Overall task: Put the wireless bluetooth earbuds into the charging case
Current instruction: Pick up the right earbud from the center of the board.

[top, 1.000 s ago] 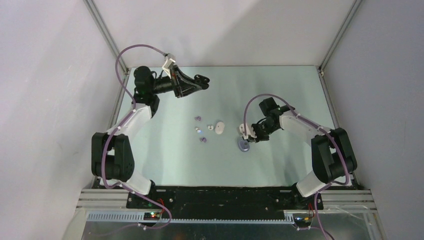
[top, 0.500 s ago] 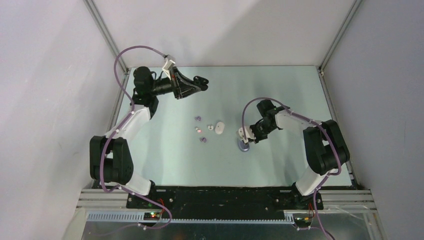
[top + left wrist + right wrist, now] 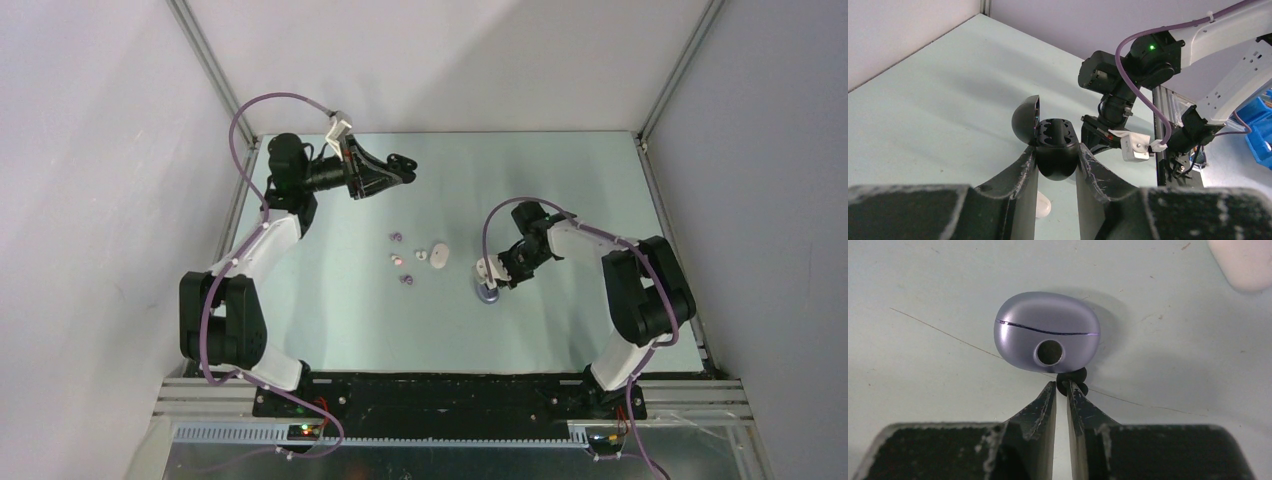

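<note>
the left gripper [image 3: 1057, 159] is held up off the table [image 3: 560, 170] near its far left corner, its fingers pressed onto the sides of the black charging case [image 3: 1057, 137]. the case's lid [image 3: 1025, 120] is swung open and its two moulded wells face the wrist camera. the right gripper [image 3: 1060, 386] is down at the table with its fingers almost together, pinching a black earbud [image 3: 1071, 379] at the very tips. that bud touches the lower edge of a closed purple case [image 3: 1047, 339] lying on the table. a white case [image 3: 439, 256] lies left of the purple one, and near it are a purple earbud [image 3: 396, 237], a white earbud [image 3: 397, 259] and a second purple earbud [image 3: 406, 281], all loose on the table.
</note>
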You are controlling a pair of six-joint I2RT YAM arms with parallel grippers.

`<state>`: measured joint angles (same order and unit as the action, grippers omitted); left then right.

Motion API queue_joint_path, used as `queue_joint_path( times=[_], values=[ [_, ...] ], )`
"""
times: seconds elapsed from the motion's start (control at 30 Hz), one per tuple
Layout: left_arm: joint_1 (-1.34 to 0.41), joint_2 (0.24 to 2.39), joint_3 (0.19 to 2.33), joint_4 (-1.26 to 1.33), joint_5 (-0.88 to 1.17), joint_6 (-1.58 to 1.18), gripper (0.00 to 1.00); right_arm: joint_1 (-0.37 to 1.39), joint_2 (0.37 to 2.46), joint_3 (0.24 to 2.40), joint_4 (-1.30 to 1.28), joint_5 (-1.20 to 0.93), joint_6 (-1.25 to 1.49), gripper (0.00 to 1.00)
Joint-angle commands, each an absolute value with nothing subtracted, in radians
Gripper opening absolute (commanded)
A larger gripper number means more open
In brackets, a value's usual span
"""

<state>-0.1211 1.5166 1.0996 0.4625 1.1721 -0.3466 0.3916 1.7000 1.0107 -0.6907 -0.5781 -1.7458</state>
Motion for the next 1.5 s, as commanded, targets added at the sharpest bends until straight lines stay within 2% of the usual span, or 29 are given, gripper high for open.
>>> queue_joint_path(
  times=[0.0,0.27,0.57,0.77,0.9,1.03,1.23,1.3,1.47],
  values=[
    [-0.113,1.487,1.113,0.467,1.164,-0.315,0.0,0.399,1.724,1.018,-0.699,-0.574,-1.787,0.19],
    [-0.113,1.488,1.114,0.454,1.159,-0.31,0.0,0.406,1.736,1.017,-0.671,-0.565,-1.785,0.26],
    [-0.113,1.495,1.121,0.449,1.153,-0.308,0.0,0.414,1.73,1.018,-0.577,-0.569,-1.724,0.26],
    [-0.111,1.498,1.129,0.448,1.149,-0.308,0.0,0.416,1.713,1.02,-0.543,-0.587,-1.684,0.16],
    [-0.112,1.506,1.137,0.451,1.152,-0.31,0.0,0.404,1.691,1.074,-0.61,-0.612,-1.638,0.07],
    [-0.112,1.515,1.137,0.501,1.165,-0.325,0.0,0.385,1.65,1.244,-0.734,-0.67,-1.498,0.0],
    [-0.114,1.562,1.133,0.669,1.187,-0.371,0.0,0.369,1.731,1.677,-1.061,-0.791,-1.14,0.0],
    [-0.116,1.583,1.139,0.711,1.197,-0.376,0.0,0.369,1.785,1.826,-1.119,-0.834,-0.965,0.0],
    [-0.131,1.604,1.152,0.765,1.217,-0.357,0.0,0.401,1.893,2.119,-1.132,-0.902,-0.729,0.0]
  ],
)
